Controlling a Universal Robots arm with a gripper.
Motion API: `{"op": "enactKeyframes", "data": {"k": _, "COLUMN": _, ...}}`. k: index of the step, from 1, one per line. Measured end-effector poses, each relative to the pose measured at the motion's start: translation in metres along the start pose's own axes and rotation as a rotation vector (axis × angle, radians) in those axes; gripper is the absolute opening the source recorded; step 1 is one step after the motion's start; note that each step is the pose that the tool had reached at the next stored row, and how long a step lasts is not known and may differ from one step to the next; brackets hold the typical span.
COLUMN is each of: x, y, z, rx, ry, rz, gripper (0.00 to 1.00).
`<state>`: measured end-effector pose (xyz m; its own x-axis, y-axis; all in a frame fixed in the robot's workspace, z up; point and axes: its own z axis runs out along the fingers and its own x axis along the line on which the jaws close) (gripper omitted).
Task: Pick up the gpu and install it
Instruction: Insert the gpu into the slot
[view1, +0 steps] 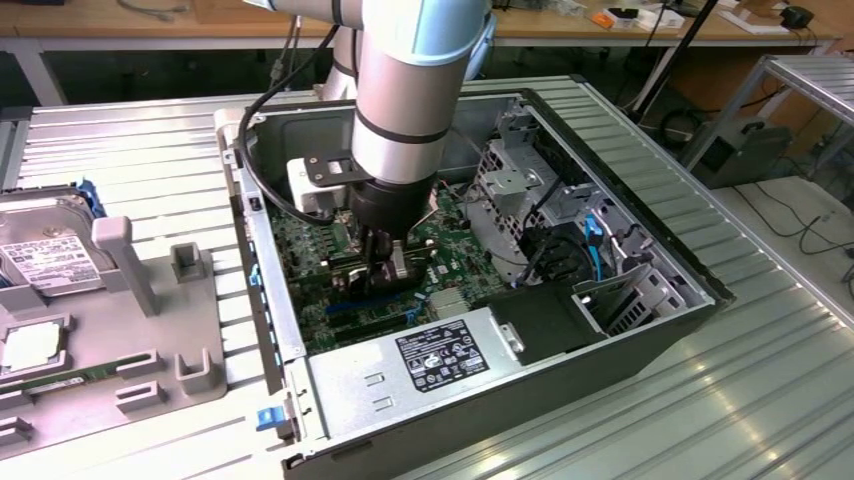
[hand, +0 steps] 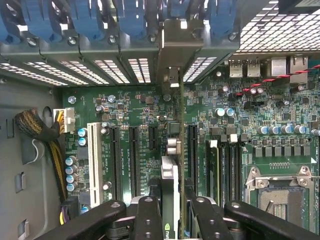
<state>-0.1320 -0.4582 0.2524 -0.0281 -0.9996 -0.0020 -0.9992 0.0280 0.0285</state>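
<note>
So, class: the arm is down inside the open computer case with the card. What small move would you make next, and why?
Probably a short, straight push down. The pincer is shut on the gpu, held edge-on over the motherboard. Its silver bracket stands at the case's rear slot openings, so the card looks lined up, but whether it is fully seated cannot be told.
</note>
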Motion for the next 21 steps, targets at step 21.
{"op": "enactKeyframes", "data": {"k": 21, "x": -0.0002, "y": 0.0011, "z": -0.0087, "rx": 0.0002, "ry": 0.0011, "rz": 0.0, "gripper": 0.27}}
